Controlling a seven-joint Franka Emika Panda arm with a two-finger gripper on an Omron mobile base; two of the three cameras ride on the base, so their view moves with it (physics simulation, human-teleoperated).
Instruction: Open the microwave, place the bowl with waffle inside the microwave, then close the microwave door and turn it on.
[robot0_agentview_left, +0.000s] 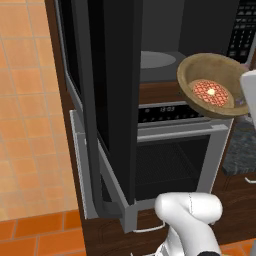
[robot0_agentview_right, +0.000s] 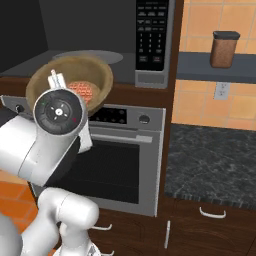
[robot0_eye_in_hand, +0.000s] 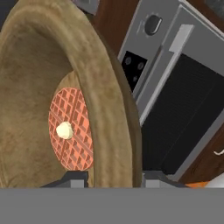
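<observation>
Flat, even rendered light with no clear source. The orange wall tiles (robot0_agentview_left: 25, 100) are bright; the microwave (robot0_agentview_left: 165, 30) cavity and door (robot0_agentview_left: 107, 90) beside it are dim, without glare. Shadows are faint. Edges look soft and slightly pixelated; no lens distortion.

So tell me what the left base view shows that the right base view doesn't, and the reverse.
Left base view alone: the microwave door swung open. Right base view alone: the full keypad, a brown canister on a shelf, a dark stone counter. Both: the bowl with the waffle held up before the microwave cavity, above the oven.
</observation>
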